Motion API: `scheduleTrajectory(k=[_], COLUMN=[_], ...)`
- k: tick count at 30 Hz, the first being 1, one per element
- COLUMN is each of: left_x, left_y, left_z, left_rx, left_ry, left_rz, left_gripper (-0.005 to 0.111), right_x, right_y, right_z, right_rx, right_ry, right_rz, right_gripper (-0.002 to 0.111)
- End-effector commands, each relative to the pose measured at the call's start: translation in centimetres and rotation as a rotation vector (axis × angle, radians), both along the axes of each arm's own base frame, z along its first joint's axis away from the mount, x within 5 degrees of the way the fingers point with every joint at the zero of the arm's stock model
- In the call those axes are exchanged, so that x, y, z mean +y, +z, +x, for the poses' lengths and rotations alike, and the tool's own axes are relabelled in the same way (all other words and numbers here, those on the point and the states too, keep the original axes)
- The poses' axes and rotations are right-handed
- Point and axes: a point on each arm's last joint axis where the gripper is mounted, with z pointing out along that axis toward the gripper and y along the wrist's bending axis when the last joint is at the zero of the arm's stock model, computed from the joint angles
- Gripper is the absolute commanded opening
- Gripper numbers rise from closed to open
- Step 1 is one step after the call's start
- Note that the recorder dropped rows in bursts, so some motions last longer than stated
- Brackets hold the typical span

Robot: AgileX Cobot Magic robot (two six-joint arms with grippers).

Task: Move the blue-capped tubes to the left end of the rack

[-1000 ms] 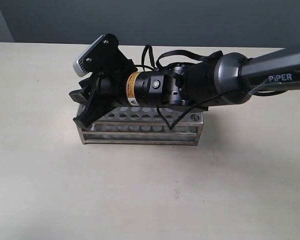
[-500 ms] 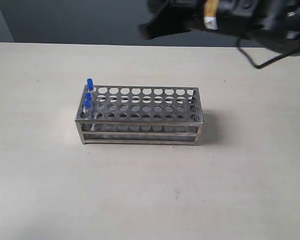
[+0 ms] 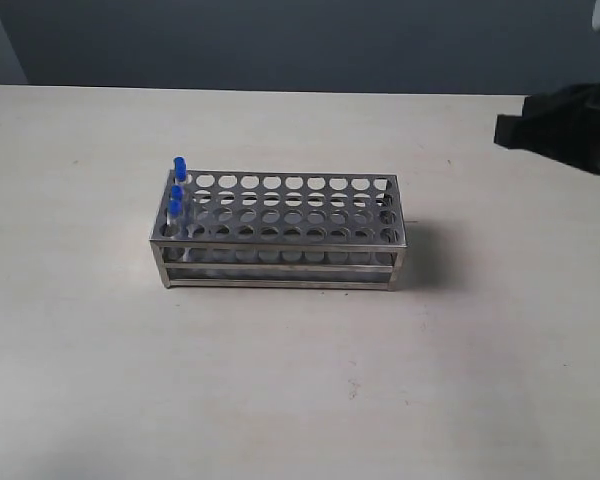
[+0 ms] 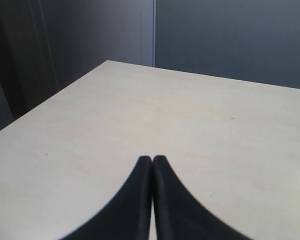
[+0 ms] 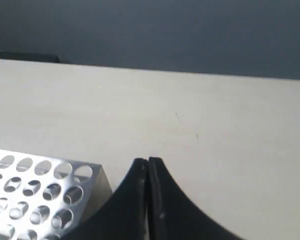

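The steel rack (image 3: 280, 232) stands mid-table. Blue-capped tubes (image 3: 177, 192) stand in the holes at its left end, one behind another, with three blue caps showing above the top plate. My right gripper (image 3: 510, 131) hovers at the far right edge, well away from the rack, as a dark blurred shape. Its wrist view has the fingertips pressed together and my right gripper (image 5: 148, 161) holding nothing, with a corner of the rack (image 5: 45, 187) beside it. My left gripper (image 4: 152, 159) is shut and empty over bare table, out of the exterior view.
The pale table (image 3: 300, 380) lies all round the rack. A dark wall (image 3: 280, 40) runs behind the far edge. The remaining rack holes hold no tubes that I can see.
My right arm has left the rack's left end, lifting away and swinging out to the right edge. The tubes it covered now show in the left-end holes.
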Motion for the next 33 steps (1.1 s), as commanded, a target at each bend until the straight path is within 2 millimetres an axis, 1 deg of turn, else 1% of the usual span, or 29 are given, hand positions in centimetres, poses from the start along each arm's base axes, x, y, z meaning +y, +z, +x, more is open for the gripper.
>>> scheduleTrajectory(k=[1,6,8,10,12,14,15,17,20,23,24,25,27,29,30,31,32,33], left_x=[0.0,0.0,0.0,0.0,0.0,0.0,0.0,0.0,0.0,0.0,0.0,0.0,0.0,0.0,0.0,0.0,0.0,0.0], left_y=[0.2,0.2,0.2,0.2,0.2,0.2,0.2,0.2,0.2,0.2,0.2,0.2,0.2,0.2,0.2,0.2,0.2,0.2], left_z=[0.0,0.0,0.0,0.0,0.0,0.0,0.0,0.0,0.0,0.0,0.0,0.0,0.0,0.0,0.0,0.0,0.0,0.0], left_rx=[-0.012,-0.012,-0.012,-0.012,-0.012,-0.012,-0.012,-0.012,-0.012,-0.012,-0.012,-0.012,-0.012,-0.012,-0.015,-0.015,-0.015,-0.015], left_ry=[0.000,0.000,0.000,0.000,0.000,0.000,0.000,0.000,0.000,0.000,0.000,0.000,0.000,0.000,-0.002,-0.002,-0.002,-0.002], left_rz=[0.000,0.000,0.000,0.000,0.000,0.000,0.000,0.000,0.000,0.000,0.000,0.000,0.000,0.000,0.001,0.001,0.001,0.001], left_gripper=[0.001,0.001,0.001,0.001,0.001,0.001,0.001,0.001,0.001,0.001,0.001,0.001,0.001,0.001,0.001,0.001,0.001,0.001], right_x=[-0.7,-0.7,-0.7,-1.0,-1.5,-2.2,-2.6,-3.6,-5.5,-6.5,-6.9,-7.1,-7.5,-8.1,-8.7,-8.9,-9.2,-9.4], right_y=[-0.9,-0.9,-0.3,0.8,1.9,2.5,2.4,1.6,-1.4,-4.4,-5.5,-5.9,-6.0,-6.4,-6.9,-7.2,-7.6,-7.7], right_z=[-0.5,-0.5,-0.9,-1.7,-2.6,-3.9,-4.7,-6.3,-8.8,-11.2,-12.3,-12.8,-13.4,-14.1,-14.9,-15.2,-16.0,-16.5], right_rx=[0.074,0.076,0.056,0.013,-0.070,-0.125,-0.160,-0.230,-0.284,-0.303,-0.325,-0.336,-0.357,-0.320,-0.259,-0.237,-0.212,-0.216], right_ry=[-0.053,-0.054,-0.049,-0.049,-0.011,-0.001,0.004,0.001,-0.071,-0.143,-0.172,-0.188,-0.230,-0.286,-0.362,-0.388,-0.432,-0.453], right_rz=[-0.007,-0.008,-0.003,0.009,-0.088,-0.140,-0.157,-0.133,-0.046,0.014,0.015,0.013,0.009,-0.017,0.009,0.023,0.029,0.025], right_gripper=[0.000,0.000,0.000,0.000,0.000,0.000,0.000,0.000,0.000,0.000,0.000,0.000,0.000,0.000,0.000,0.000,0.000,0.000])
